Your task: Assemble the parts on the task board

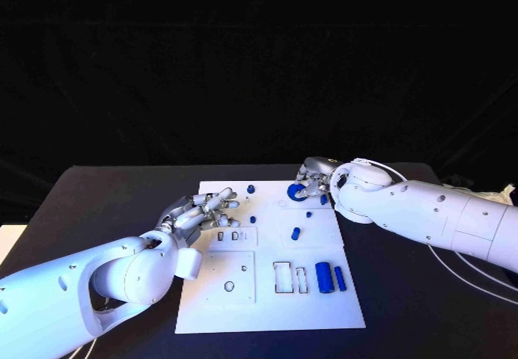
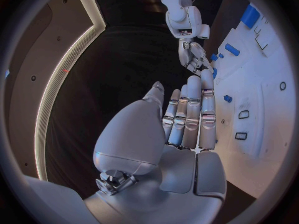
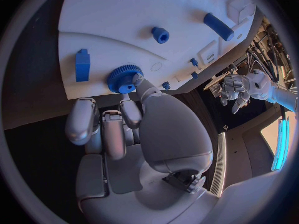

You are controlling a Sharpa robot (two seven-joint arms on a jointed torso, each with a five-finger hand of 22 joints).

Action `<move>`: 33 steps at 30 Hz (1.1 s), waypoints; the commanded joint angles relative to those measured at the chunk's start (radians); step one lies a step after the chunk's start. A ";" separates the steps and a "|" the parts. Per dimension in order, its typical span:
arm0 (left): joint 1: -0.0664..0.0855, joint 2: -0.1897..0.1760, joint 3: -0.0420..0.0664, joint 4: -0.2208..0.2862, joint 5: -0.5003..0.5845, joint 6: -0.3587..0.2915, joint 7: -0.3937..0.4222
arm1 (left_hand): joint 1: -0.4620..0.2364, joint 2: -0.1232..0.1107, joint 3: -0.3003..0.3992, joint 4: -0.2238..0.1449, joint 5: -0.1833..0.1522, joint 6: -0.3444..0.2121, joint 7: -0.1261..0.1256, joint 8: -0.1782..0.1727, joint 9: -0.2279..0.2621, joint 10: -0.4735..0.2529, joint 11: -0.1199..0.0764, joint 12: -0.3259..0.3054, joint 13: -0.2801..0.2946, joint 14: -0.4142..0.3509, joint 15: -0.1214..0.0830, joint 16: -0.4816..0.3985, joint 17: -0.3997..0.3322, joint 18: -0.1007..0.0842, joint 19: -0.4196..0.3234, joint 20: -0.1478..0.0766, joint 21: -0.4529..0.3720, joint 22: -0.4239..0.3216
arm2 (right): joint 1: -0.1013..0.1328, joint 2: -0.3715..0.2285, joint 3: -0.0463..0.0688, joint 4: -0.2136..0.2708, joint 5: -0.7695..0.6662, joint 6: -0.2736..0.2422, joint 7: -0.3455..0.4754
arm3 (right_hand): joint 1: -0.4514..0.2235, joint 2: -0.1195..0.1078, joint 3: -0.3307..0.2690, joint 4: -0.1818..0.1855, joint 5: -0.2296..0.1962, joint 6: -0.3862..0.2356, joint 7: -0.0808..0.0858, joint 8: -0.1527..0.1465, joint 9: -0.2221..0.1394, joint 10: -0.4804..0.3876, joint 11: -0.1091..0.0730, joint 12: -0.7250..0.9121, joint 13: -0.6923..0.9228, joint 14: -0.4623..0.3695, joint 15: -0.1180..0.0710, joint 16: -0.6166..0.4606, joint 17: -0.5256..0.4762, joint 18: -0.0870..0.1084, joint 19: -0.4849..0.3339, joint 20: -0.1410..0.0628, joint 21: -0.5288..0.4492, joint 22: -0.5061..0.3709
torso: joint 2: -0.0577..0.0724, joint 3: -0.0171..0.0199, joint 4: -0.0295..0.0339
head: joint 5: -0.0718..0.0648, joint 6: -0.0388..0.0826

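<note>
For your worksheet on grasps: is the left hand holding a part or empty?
Empty: the left hand has fingers extended, nothing between them, above the task board.

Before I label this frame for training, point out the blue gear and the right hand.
blue gear [image 3: 125, 78], right wrist view, toothed top face.
right hand [image 1: 314, 178], head view, back of the hand.

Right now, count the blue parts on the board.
8 seen from the head: gear and block by the right hand; far peg; mid-board, small pieces and a rod; near right, thick cylinder, thin cylinder. Hands may hide more.
</note>
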 commanded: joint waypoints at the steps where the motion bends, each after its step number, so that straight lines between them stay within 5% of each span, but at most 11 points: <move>1: 0.001 0.001 0.001 0.001 -0.007 0.021 0.002 | 0.001 0.007 0.000 -0.003 0.005 -0.006 0.002 0.003 -0.001 -0.006 -0.002 0.000 0.000 -0.007 0.002 0.003 -0.001 0.000 -0.006 -0.001 0.006 0.001 | -0.010 -0.005 -0.005 0.017 -0.045 -0.068 0.003 | 0.028 0.026 0.022 -0.006 -0.007 0.076 -0.026 0.044 0.028 0.011 -0.009 0.009 0.008 0.073 -0.011 0.007 0.085 -0.017 0.003 -0.009 0.004 0.003 | 0.000 0.0002 -0.0011 | 0.001 0.000; 9: 0.001 0.001 0.001 -0.002 -0.007 0.021 0.003 | 0.002 0.008 0.001 -0.004 0.006 -0.006 0.001 0.003 -0.001 -0.006 -0.002 0.001 0.000 -0.008 0.002 0.003 -0.001 0.000 -0.007 -0.001 0.006 0.002 | -0.014 -0.008 -0.005 0.070 -0.036 -0.197 0.032 | 0.010 0.023 0.052 -0.009 -0.006 0.088 -0.035 0.052 0.036 0.014 -0.016 0.007 0.009 0.073 -0.019 0.008 0.089 -0.019 0.007 -0.018 0.009 0.012 | 0.000 -0.0002 0.0024 | -0.001 0.001; 15: 0.000 0.000 0.001 -0.004 -0.007 0.020 0.004 | 0.004 0.007 0.002 -0.006 0.006 -0.007 0.001 0.003 -0.001 -0.008 -0.002 0.001 0.000 -0.009 0.002 0.003 -0.002 0.000 -0.008 -0.001 0.007 0.003 | -0.015 0.010 -0.005 0.106 0.008 -0.249 0.068 | -0.023 0.011 0.083 -0.004 0.028 0.076 -0.032 0.046 0.039 0.013 -0.015 -0.002 0.007 0.074 -0.019 0.009 0.091 -0.019 0.008 -0.020 0.010 0.014 | -0.001 -0.0010 -0.0008 | 0.003 0.002; 25: 0.001 0.001 0.001 -0.009 -0.007 0.022 0.003 | 0.007 0.005 0.003 -0.009 0.006 -0.008 0.001 0.004 -0.001 -0.008 -0.002 0.001 0.000 -0.010 0.002 0.003 -0.002 0.000 -0.010 -0.001 0.007 0.005 | -0.015 0.085 -0.005 0.091 0.013 -0.234 0.077 | -0.039 -0.002 0.099 -0.004 0.037 0.065 -0.027 0.038 0.039 0.001 -0.011 -0.022 -0.008 0.074 -0.016 0.011 0.095 -0.020 0.008 -0.018 0.010 0.014 | 0.000 -0.0036 0.0015 | 0.000 0.002; 33: 0.001 0.004 0.001 -0.011 -0.007 0.024 0.003 | 0.007 0.005 0.003 -0.009 0.006 -0.008 0.001 0.004 -0.001 -0.008 -0.002 0.001 0.000 -0.010 0.002 0.003 -0.002 0.000 -0.010 -0.001 0.007 0.005 | -0.024 0.148 -0.005 0.054 -0.009 -0.190 0.059 | -0.053 -0.013 0.102 -0.002 0.035 0.060 -0.023 0.033 0.040 -0.002 -0.008 -0.029 -0.013 0.075 -0.013 0.012 0.097 -0.020 0.008 -0.016 0.010 0.014 | 0.000 -0.0023 0.0009 | 0.000 0.003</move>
